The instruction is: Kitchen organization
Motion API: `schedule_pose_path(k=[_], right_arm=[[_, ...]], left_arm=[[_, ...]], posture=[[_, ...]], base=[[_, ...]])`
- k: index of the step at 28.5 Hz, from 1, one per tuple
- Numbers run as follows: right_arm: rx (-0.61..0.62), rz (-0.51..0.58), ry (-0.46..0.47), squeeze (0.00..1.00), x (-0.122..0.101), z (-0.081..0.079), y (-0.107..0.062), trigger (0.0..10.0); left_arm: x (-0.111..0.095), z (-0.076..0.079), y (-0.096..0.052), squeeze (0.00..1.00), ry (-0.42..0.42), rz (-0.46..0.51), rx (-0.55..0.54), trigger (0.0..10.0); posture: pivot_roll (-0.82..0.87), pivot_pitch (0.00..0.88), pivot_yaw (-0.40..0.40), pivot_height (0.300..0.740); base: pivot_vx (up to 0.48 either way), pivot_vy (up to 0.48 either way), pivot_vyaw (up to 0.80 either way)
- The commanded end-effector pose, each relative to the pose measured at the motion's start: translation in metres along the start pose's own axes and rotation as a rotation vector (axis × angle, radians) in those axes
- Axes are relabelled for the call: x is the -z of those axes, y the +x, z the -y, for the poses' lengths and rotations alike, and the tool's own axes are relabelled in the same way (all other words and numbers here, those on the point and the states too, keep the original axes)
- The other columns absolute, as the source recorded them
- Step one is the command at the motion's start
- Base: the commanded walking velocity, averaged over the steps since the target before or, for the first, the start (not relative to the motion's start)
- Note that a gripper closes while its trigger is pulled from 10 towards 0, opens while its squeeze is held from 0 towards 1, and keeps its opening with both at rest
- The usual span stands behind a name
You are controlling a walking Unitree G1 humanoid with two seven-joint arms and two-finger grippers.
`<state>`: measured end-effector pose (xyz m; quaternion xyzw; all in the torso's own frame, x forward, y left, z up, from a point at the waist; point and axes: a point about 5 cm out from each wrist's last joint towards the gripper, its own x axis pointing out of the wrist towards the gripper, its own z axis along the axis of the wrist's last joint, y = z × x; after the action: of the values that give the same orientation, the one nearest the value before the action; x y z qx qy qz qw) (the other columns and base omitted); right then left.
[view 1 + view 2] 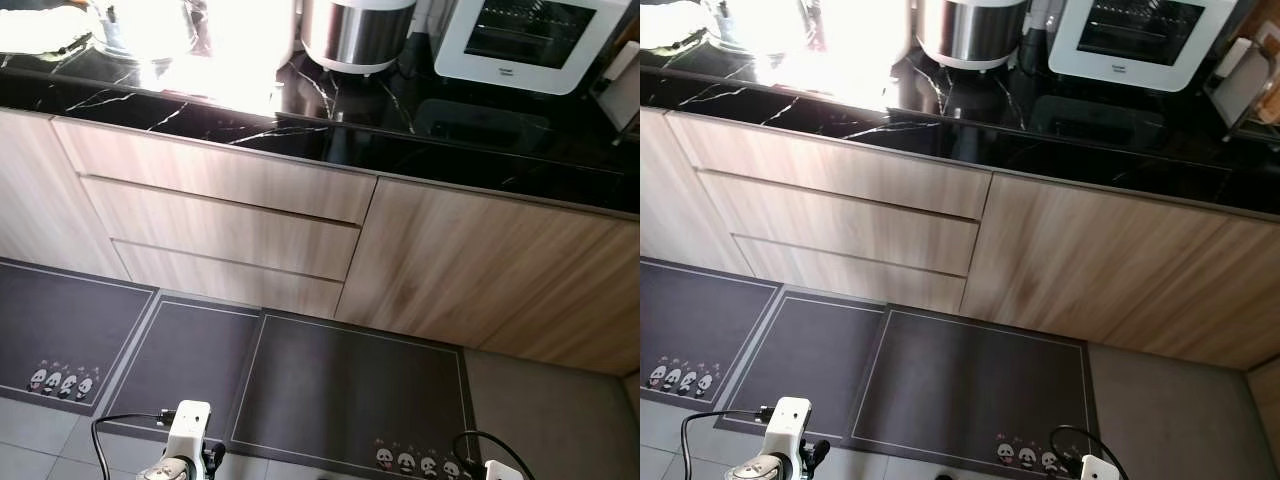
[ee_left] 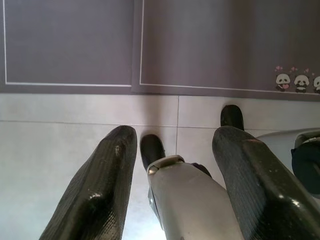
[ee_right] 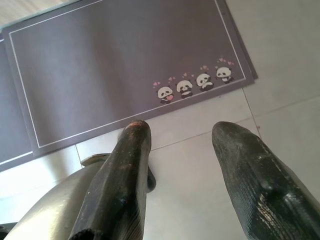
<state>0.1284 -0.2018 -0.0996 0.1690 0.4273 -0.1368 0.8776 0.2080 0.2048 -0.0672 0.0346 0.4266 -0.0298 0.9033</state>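
A black marble counter runs across the top of the eye views, above light wood drawers and a cabinet door. On it stand a steel cooker and a white oven. Both arms hang well above the floor. My left gripper is open over grey floor tiles, with nothing between its fingers. My right gripper is open too, above the tiles and the mat's edge. The left wrist and the right wrist show at the bottom edge.
Dark grey mats with small panda prints lie on the floor before the cabinets. Bright glare covers the counter's left end, where a pot or kettle stands. A rack sits at the counter's far right.
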Motion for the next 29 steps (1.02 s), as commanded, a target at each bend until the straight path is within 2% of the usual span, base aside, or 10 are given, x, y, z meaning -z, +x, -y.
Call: schedule_pose_path(k=[1, 29], right_arm=[[0.009, -0.006, -0.006, 0.00, 0.0012, 0.0034, -0.0010, 10.0], [0.007, -0.009, -0.009, 0.00, 0.0008, 0.0034, -0.0008, 10.0]], left_arm=[[0.0033, 0.0021, -0.0003, 0.00, -0.006, -0.010, 0.011, 10.0], [0.0017, 0.0025, -0.0001, 0.00, 0.028, -0.009, 0.026, 10.0]], posture=[[0.27, 0.131, -0.129, 0.740], [0.27, 0.128, -0.130, 0.740]], base=[[0.000, 0.000, -0.74], [0.000, 0.000, -0.74]])
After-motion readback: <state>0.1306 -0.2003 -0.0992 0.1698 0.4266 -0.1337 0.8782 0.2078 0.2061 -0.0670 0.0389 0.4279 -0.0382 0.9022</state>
